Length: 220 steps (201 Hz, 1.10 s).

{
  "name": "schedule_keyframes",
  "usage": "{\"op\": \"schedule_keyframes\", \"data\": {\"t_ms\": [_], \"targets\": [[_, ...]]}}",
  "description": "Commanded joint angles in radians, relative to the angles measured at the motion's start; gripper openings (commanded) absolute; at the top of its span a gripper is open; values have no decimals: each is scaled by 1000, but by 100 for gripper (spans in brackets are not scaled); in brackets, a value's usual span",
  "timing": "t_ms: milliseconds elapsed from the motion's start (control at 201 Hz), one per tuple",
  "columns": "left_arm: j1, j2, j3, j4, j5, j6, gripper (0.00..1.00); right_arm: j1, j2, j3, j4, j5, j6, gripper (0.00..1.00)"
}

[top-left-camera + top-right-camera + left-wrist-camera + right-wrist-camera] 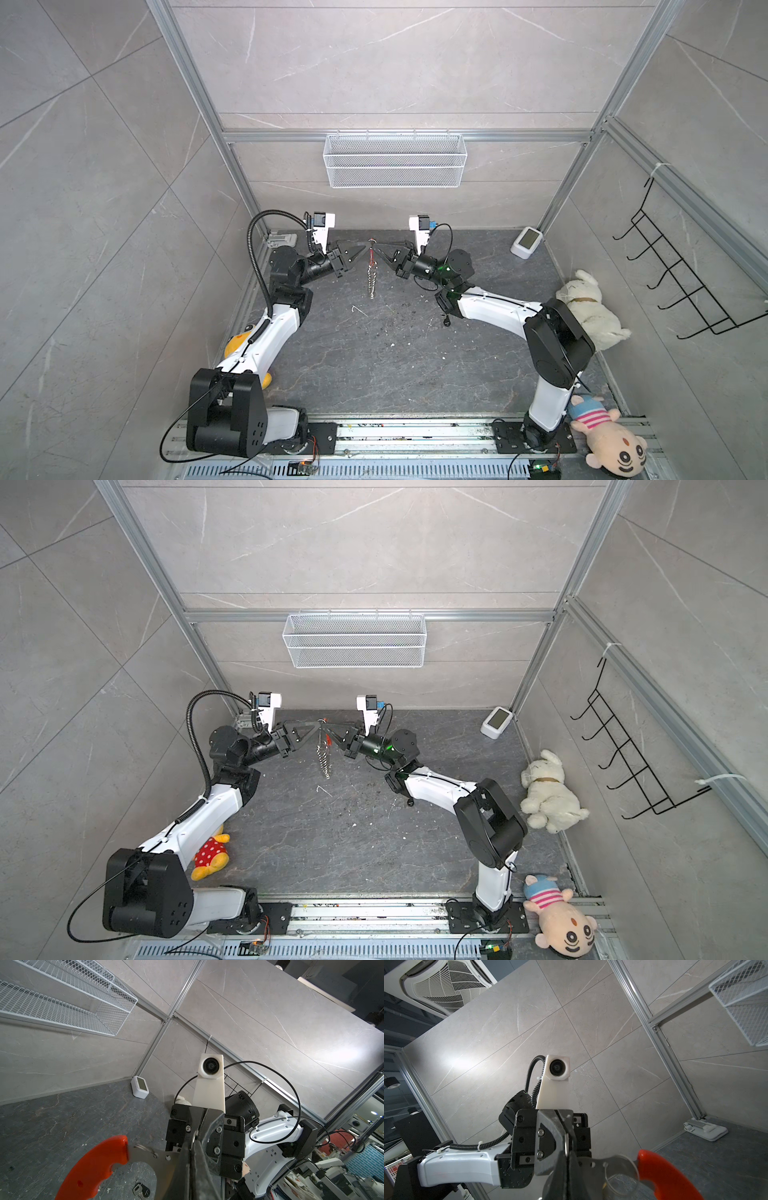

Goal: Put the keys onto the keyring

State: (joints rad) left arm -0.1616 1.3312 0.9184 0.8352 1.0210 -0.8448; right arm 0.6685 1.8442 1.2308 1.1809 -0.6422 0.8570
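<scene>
Red-barred keyring (pixel 372 277) hangs gripped by both closed jaws; keys (pixel 446 321) barely discernible beside right arm (pixel 494 309).

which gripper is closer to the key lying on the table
Right. The right gripper holds the keyring on the side toward the key; the left gripper holds it from the far side.

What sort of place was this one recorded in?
Probably a robotics lab test cell: aluminium frame holding tile-look wall panels, two arms bolted to a base rail, a wire basket hung on the back wall.
</scene>
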Motion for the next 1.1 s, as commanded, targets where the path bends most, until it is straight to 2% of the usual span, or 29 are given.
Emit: {"op": "schedule_keyframes", "data": {"t_ms": [0,65,199,284,344,398,413,518,602,637,697,722,742,802,851,896,986,1090], "targets": [[-6,-41,7,-89,-20,76,0,17,-14,24,10,15,-13,0],[-6,-84,8,-245,-78,193,0,14,-52,-5,-68,42,-64,1],[-19,-172,-6,-449,-202,376,0,-1,-165,-83,-311,128,-222,40],[-39,-202,-3,-551,-258,461,0,-17,-251,-143,-488,207,-332,49],[-68,-214,-2,-613,-313,517,0,-28,-321,-183,-635,292,-414,74],[-110,-223,-8,-659,-385,580,0,-30,-386,-202,-802,433,-486,96],[-124,-225,-10,-668,-406,597,0,-30,-401,-203,-851,477,-499,98],[-208,-234,-34,-718,-547,673,0,-32,-478,-172,-1199,815,-553,99],[-240,-230,-57,-717,-596,680,0,-34,-516,-199,-1314,1002,-560,99],[-248,-226,-63,-717,-612,677,0,-38,-526,-219,-1343,1038,-550,99],[-256,-226,-75,-717,-625,670,0,-66,-522,-219,-1452,1018,-513,99],[-256,-227,-75,-724,-631,655,0,-77,-510,-208,-1509,1011,-489,96],[-256,-222,-70,-739,-629,644,0,-88,-496,-198,-1550,1007,-472,90],[-257,-207,-38,-819,-607,663,0,-111,-450,-185,-1636,958,-452,60],[-263,-198,-38,-835,-561,685,0,-122,-421,-193,-1653,899,-454,49],[-277,-198,-58,-824,-569,695,0,-128,-395,-200,-1663,872,-447,40],[-301,-209,-106,-783,-623,690,0,-152,-339,-193,-1683,808,-425,39],[-310,-205,-128,-766,-634,673,0,-196,-284,-195,-1675,727,-381,39]]}}
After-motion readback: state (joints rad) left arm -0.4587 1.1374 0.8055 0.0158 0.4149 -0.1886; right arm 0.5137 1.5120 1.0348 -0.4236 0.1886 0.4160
